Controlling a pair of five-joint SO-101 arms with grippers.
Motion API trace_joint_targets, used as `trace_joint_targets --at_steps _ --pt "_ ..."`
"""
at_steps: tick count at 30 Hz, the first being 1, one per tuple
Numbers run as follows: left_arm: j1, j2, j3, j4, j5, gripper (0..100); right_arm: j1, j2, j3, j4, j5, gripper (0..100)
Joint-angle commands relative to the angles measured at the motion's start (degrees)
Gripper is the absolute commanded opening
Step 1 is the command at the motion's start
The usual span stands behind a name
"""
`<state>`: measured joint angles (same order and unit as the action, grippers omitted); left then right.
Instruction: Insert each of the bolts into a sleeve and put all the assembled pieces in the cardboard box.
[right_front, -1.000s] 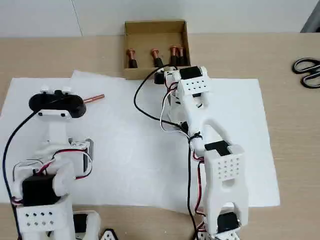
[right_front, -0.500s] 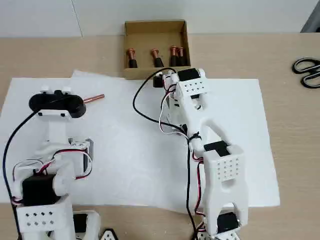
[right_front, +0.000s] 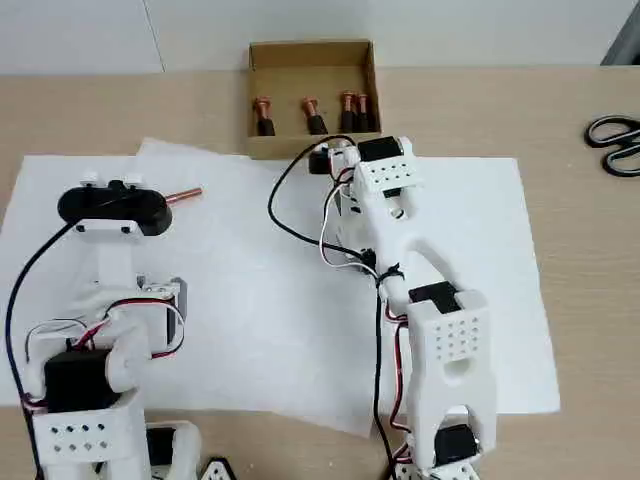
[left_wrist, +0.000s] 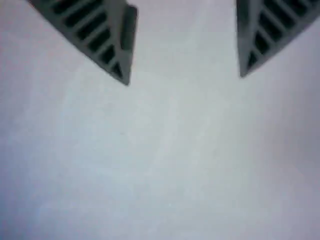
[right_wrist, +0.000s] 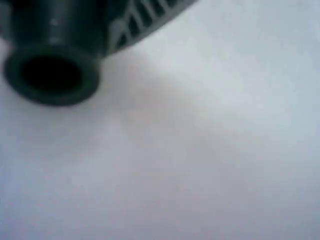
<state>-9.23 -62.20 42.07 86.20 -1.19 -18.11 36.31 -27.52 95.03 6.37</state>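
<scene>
The left gripper (left_wrist: 183, 76) hangs spread wide over the white paper sheet (right_front: 250, 290), with the copper-coloured metal bolt (right_front: 185, 195) lying beside that arm. The right gripper (right_wrist: 107, 35) clasps a black plastic sleeve (right_wrist: 50, 75) (bore facing its camera) near the brown cardboard box (right_front: 310, 47).

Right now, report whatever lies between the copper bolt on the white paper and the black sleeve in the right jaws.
The right arm's black cable loops out over the white paper sheet, crossing the line from the copper metal bolt to the black plastic sleeve in the right jaws. Otherwise only bare paper.
</scene>
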Motion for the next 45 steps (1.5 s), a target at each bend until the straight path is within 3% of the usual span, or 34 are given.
trace_joint_targets --at_steps 1,13,23,32,36,39,41,45 --pt "0.1 -0.4 -0.4 -1.1 0.3 13 0.5 -9.5 -0.2 0.7 0.5 0.4" --pt "-0.2 3.2 -5.6 1.0 0.4 13 0.5 -18.4 0.2 1.2 0.5 0.4" --pt "-0.2 32.5 -26.9 2.0 -0.1 13 0.5 -18.8 0.2 1.4 0.6 0.4" --pt "-0.9 59.3 -45.0 -2.9 19.3 13 0.2 -18.8 0.2 1.4 0.6 0.4" --pt "-1.5 64.6 -45.7 -7.6 20.8 12 0.2 -18.8 0.2 1.4 0.6 0.4" --pt "-2.0 67.8 -45.8 -10.9 22.9 5 0.2 -18.8 0.2 1.4 0.6 0.4" --pt "-2.3 69.7 -45.9 -13.0 29.9 0 0.2 -18.8 0.2 1.4 0.6 0.4" --pt "-2.7 73.0 -45.9 -16.3 46.8 2 0.1 -18.6 0.2 1.4 0.5 0.4"
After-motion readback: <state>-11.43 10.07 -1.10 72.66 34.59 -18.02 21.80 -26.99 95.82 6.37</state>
